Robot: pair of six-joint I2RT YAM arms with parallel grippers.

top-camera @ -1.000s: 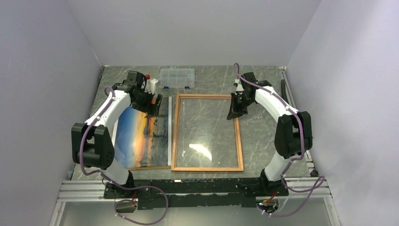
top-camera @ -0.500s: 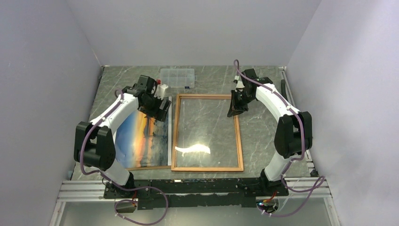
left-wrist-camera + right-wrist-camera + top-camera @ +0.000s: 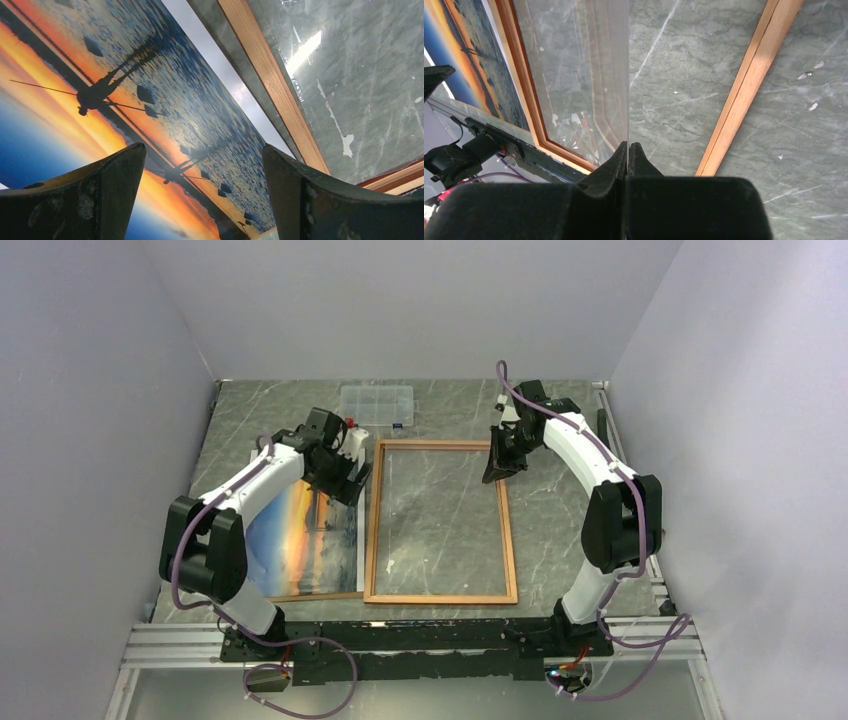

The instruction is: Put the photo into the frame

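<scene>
The photo (image 3: 300, 530), an orange-and-blue sunset, lies face up at the left. Right beside it lies the frame (image 3: 441, 597), its light wood side up. My left gripper (image 3: 345, 475) hovers open over the photo's far right part, close to the frame's left rail; in the left wrist view the photo (image 3: 150, 90) shows between the fingers (image 3: 115, 185) with nothing held. My right gripper (image 3: 495, 475) sits at the frame's far right corner. In the right wrist view it (image 3: 627, 147) is shut on the edge of the clear pane (image 3: 574, 75), which is tilted up over the frame (image 3: 749, 85).
A small clear plastic compartment box (image 3: 376, 405) stands at the back, behind the frame's far left corner. A brown board's edge (image 3: 310, 596) pokes out under the photo's near side. Grey walls close in on both sides; a metal rail (image 3: 400, 640) runs along the near edge.
My left gripper has moved right across the photo toward the frame's left rail. The bright glare on the pane shifted, then vanished. The right gripper stayed shut, barely moving.
</scene>
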